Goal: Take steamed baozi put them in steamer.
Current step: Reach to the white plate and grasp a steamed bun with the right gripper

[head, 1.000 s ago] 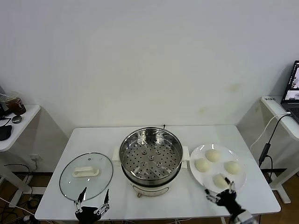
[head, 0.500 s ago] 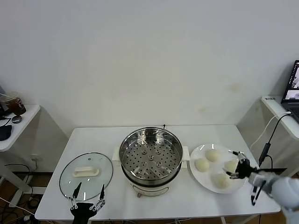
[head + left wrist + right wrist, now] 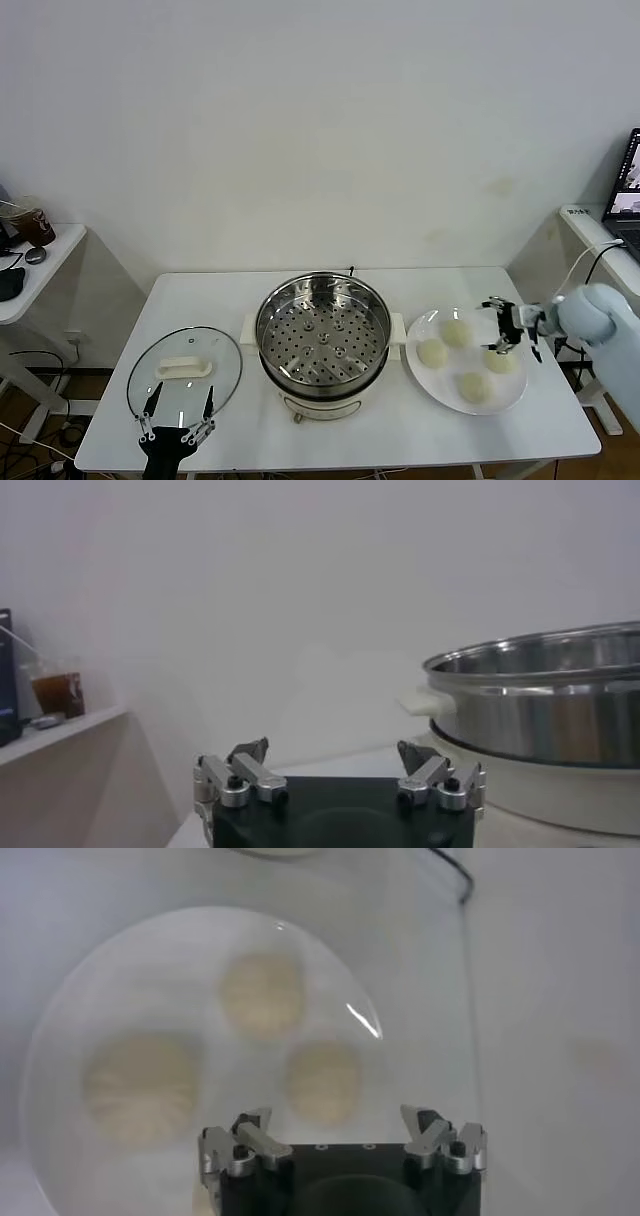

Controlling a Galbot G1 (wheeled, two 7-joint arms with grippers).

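The steamer (image 3: 322, 335) is a shiny steel pot with a perforated tray and stands mid-table; the tray holds nothing. Four cream-white baozi lie on a white plate (image 3: 444, 378) to its right: (image 3: 455, 332), (image 3: 432, 352), (image 3: 498, 360), (image 3: 472, 386). My right gripper (image 3: 497, 325) is open and empty, hovering over the plate's right side between the far and right buns. In the right wrist view, three baozi (image 3: 322, 1080), (image 3: 262, 993), (image 3: 140, 1088) lie ahead of the open gripper (image 3: 342, 1128). My left gripper (image 3: 180, 400) is open and empty at the table's front left; its wrist view (image 3: 338, 765) shows the steamer's side (image 3: 540, 695).
A flat glass lid (image 3: 215, 350) with a white handle lies left of the steamer, just beyond the left gripper. A side table with a cup (image 3: 30, 222) stands far left. Another side table with a laptop (image 3: 630, 190) and a hanging cable stands far right.
My right arm has swung from the table's front edge round to the plate's right side, gripper now over the buns. My left gripper has shifted slightly left. The baozi have not moved.
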